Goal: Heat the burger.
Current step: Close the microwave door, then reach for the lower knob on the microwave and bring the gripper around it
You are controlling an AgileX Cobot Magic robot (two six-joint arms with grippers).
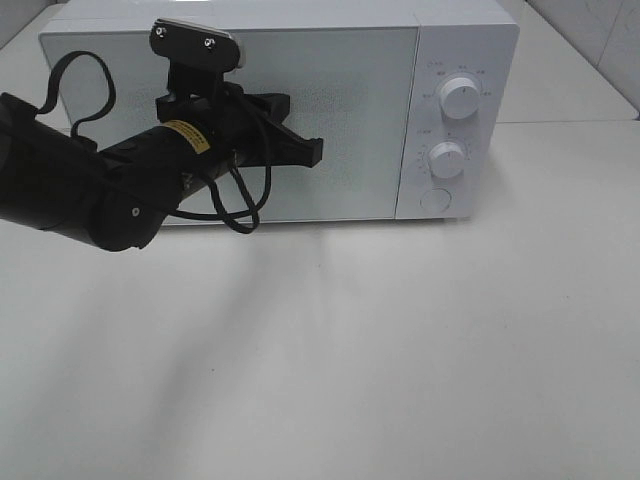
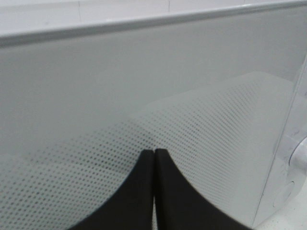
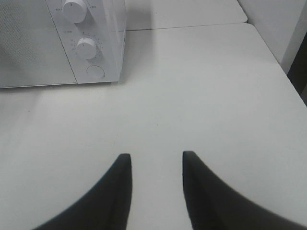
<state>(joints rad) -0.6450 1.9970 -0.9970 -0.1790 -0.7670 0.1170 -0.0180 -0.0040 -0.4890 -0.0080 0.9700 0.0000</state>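
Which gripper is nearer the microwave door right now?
Left. The left gripper, shut, sits close in front of the microwave door; the right gripper hangs open over the table, well away from it.

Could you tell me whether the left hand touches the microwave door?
Cannot tell: in left wrist and exterior high views the left hand overlaps the microwave door; no gap or contact shows.

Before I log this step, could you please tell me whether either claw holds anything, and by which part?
Nothing is held: the left claw is shut and empty; the right claw is open and empty.
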